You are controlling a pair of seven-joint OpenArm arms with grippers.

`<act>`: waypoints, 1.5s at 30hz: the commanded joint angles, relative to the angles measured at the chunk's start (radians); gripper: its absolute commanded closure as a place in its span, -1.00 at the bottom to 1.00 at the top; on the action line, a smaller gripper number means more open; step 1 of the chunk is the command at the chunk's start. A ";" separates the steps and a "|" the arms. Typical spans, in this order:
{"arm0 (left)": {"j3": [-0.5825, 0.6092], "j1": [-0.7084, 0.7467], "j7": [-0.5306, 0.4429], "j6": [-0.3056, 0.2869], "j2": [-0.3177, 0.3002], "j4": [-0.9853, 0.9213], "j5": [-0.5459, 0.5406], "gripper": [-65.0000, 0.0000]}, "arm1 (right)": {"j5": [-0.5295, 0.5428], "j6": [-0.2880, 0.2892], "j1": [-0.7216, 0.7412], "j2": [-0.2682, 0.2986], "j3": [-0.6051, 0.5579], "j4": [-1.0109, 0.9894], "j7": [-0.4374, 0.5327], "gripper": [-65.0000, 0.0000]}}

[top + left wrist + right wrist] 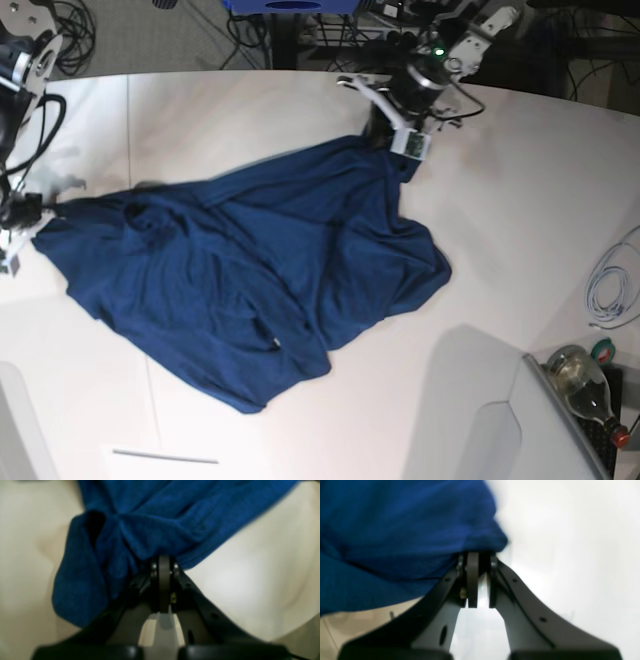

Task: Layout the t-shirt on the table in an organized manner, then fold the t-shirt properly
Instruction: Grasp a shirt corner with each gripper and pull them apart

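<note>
Item 1. Right gripper (pixel 22 215), at the left edge of the base view. Its jaws are pressed onto one corner of the t-shirt (pixel 250 280); the right wrist view shows the fingers (pixel 472 580) nearly together, with a fold of blue cloth caught at their tips.

Item 2. T-shirt, dark navy, plain. It lies on the white table (pixel 520 230) and is stretched between the two grippers, from the left edge of the base view toward the upper centre. It is only partly spread: heavy wrinkles run across the middle, a lobe of cloth bunches at the right, and the lower corner trails toward the near edge. No fold has been made yet.

Item 3. Left gripper (pixel 400 135), upper centre of the base view. It is clamped on the far edge of the shirt; the left wrist view shows the fingertips (pixel 163 566) shut tight on bunched fabric.

Item 4. Cable coil (pixel 610 285) and glass bottle (pixel 580 375), at the far right, well apart from the shirt.

Status: both corners are gripped and the layout stage is under way. Flattening and all folding remain.
</note>
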 commanded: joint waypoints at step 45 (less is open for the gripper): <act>-0.490 0.170 0.037 -0.078 0.186 0.297 -0.005 -0.24 | 0.000 0.171 -0.333 -0.331 0.144 0.913 -0.360 0.04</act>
